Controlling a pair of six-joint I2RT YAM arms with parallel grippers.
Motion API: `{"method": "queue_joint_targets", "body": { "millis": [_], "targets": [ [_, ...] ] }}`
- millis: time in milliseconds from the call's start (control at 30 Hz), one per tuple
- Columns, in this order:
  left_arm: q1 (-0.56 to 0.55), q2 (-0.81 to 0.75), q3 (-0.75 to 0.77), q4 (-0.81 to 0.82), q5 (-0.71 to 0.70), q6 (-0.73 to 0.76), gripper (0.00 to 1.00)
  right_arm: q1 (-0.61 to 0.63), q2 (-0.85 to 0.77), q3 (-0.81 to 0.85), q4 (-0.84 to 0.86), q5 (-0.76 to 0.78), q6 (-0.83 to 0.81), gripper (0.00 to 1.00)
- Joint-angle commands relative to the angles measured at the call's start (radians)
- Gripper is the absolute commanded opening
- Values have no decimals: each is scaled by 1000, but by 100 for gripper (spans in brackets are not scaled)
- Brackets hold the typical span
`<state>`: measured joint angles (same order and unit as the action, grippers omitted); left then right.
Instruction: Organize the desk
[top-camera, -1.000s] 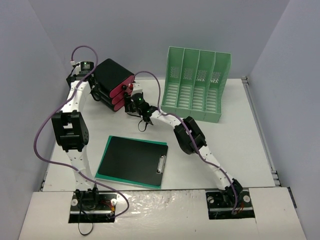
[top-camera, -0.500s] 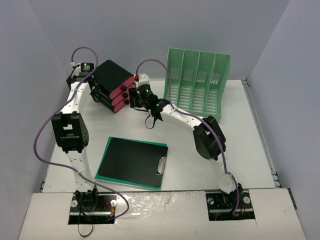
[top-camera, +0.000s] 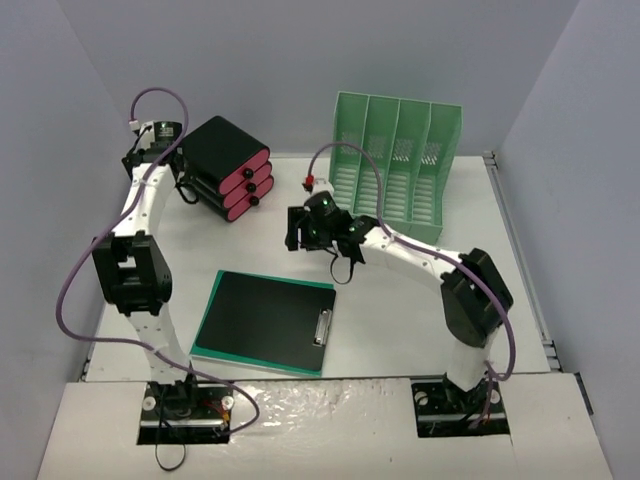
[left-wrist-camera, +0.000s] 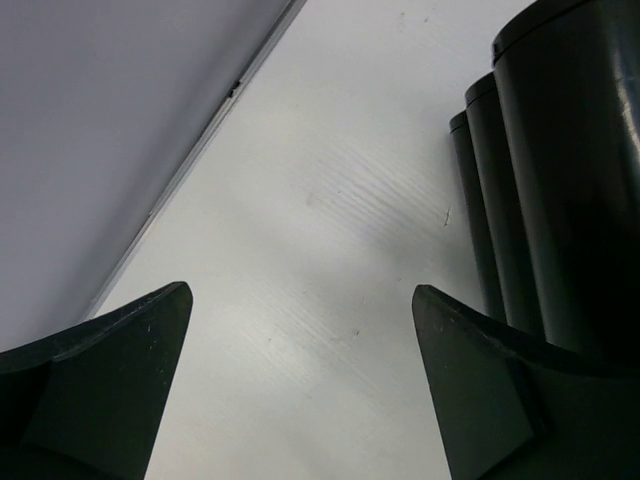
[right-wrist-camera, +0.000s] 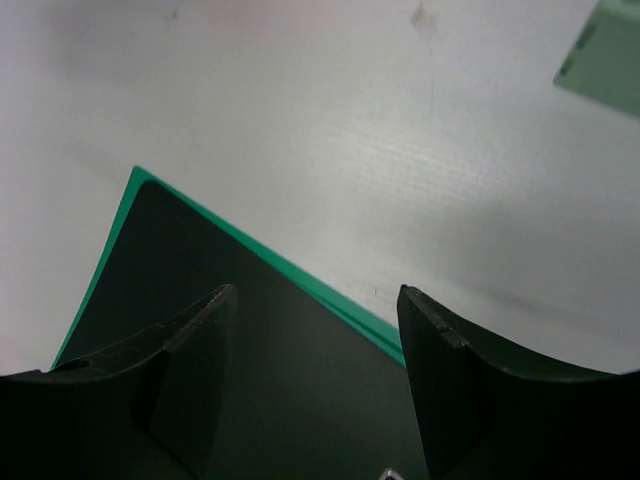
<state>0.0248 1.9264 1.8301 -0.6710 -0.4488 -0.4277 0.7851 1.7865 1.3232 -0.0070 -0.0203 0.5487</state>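
Observation:
The desk (top-camera: 505, 235) is a white tabletop with thin metal rails. A black clipboard on a green folder (top-camera: 265, 320) lies flat at its near centre. At the back left stands a black drawer box with pink fronts (top-camera: 228, 165). My left gripper (top-camera: 181, 186) hangs open just left of that box, with only bare desk (left-wrist-camera: 300, 200) between its fingers and the box's black side (left-wrist-camera: 560, 170) beside the right finger. My right gripper (top-camera: 296, 235) is open and empty, hovering above the clipboard's far corner (right-wrist-camera: 250, 340).
A mint-green file rack (top-camera: 395, 165) with several slots stands at the back right; its corner (right-wrist-camera: 605, 60) shows in the right wrist view. Grey walls close in the desk. A metal rail (left-wrist-camera: 190, 160) runs just left of my left gripper.
My right arm has swung away from the drawer box's front, rightward and nearer, to above the clipboard's far edge. The left arm shifted slightly left and back.

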Motion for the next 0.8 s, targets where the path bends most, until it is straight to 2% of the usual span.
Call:
{"method": "queue_joint_targets", "body": {
  "millis": [0, 167, 400, 600, 767],
  "targets": [
    [-16, -189, -62, -33, -88, -39, 91, 14, -170, -96, 8, -72, 122, 61],
    [-84, -376, -279, -51, -121, -103, 91, 50, -278, -218, -29, -31, 192, 61],
    [-209, -591, -483, -131, -52, -208, 91, 101, -375, -336, -48, -12, 300, 61],
    [-315, -706, -599, -196, -25, -269, 91, 129, -478, -457, -57, 16, 410, 61],
    [-348, -737, -655, -212, 9, -293, 91, 140, -554, -548, -64, 39, 483, 61]
  ]
}}
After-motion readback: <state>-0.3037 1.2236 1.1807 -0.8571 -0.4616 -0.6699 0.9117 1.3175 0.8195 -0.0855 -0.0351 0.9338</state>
